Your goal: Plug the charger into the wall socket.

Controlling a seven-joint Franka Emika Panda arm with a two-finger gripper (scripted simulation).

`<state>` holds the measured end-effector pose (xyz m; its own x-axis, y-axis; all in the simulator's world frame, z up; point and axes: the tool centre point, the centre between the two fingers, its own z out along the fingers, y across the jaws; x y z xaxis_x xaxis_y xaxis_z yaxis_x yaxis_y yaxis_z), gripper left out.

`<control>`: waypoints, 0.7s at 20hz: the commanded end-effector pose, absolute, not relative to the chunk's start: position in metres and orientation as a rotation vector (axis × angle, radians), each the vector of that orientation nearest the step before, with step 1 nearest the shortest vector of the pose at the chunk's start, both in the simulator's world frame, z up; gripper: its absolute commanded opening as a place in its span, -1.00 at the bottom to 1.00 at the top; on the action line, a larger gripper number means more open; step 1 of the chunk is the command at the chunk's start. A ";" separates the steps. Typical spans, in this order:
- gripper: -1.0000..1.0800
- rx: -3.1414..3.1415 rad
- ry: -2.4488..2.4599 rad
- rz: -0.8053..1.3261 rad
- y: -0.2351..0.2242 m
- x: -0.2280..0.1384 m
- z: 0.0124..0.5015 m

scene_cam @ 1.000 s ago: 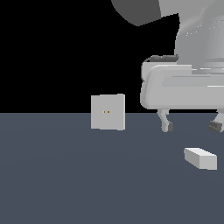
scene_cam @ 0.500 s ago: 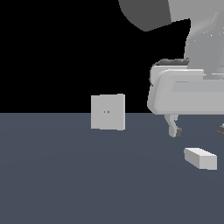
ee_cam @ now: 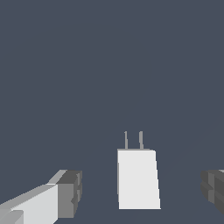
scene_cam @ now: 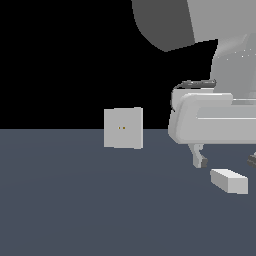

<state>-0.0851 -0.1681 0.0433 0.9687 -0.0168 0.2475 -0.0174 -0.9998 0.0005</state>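
Note:
The charger (scene_cam: 229, 180) is a small white oblong block lying flat on the dark floor at the exterior view's right. In the wrist view the charger (ee_cam: 137, 178) shows two thin prongs at one end. My gripper (scene_cam: 226, 161) hangs just above it, open, one fingertip (scene_cam: 199, 161) on one side and the other at the frame's edge. In the wrist view the gripper (ee_cam: 142, 192) has a finger (ee_cam: 69, 192) on each side of the block, neither touching it. The wall socket (scene_cam: 123, 128), an upright light-grey square plate with two tiny holes, stands farther back to the exterior view's left.
The floor (scene_cam: 75, 200) is a flat dark grey-blue surface with a black background behind it. The arm's large white body (scene_cam: 215, 120) fills the upper right of the exterior view.
The arm has shifted toward the exterior view's right and lowered, bringing the fingers down over the charger. The charger and socket have not moved.

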 end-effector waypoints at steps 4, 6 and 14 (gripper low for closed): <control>0.92 3.115 -0.026 0.391 -0.168 -0.086 0.020; 0.92 3.115 -0.026 0.392 -0.168 -0.085 0.016; -1.00 3.115 -0.026 0.392 -0.168 -0.085 0.012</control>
<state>-0.0855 -0.1683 0.0120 0.9688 -0.0164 0.2474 -0.0168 -0.9999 -0.0002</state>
